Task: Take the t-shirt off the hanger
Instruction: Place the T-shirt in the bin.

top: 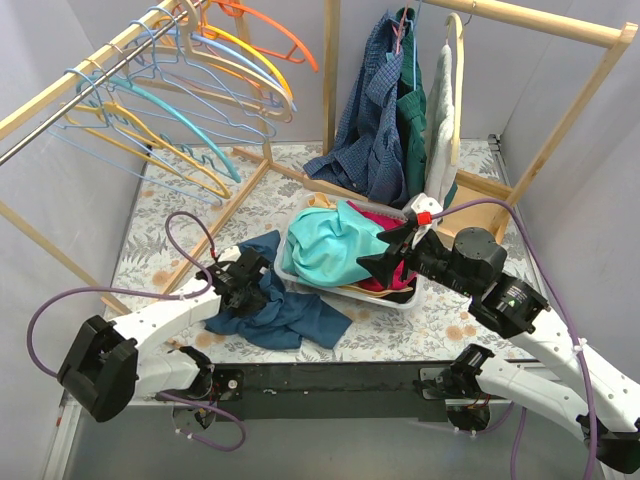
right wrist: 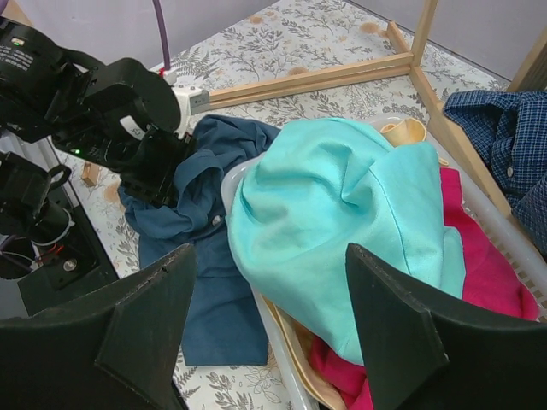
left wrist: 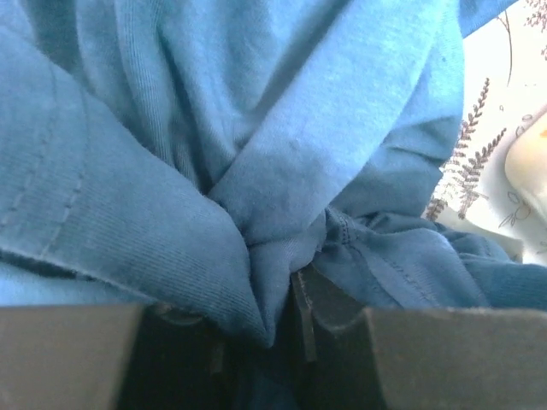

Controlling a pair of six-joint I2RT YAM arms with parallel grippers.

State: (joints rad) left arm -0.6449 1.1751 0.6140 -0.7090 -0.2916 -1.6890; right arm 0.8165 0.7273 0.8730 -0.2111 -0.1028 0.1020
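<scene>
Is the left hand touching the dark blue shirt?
Touching: the left wrist view shows the left hand pinching a bunched fold of the dark blue shirt.

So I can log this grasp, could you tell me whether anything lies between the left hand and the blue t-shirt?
Nothing visible does. The left hand is down on the blue t-shirt, a fold bunched between its fingers; the laundry basket sits beside it, not between.

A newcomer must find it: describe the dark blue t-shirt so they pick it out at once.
On the floral table, find the white basket in the middle. Left of it, a dark blue t-shirt lies crumpled on the tabletop, pinched by the left arm's fingers. Unlike the turquoise garment, it is outside the basket and darker.
</scene>
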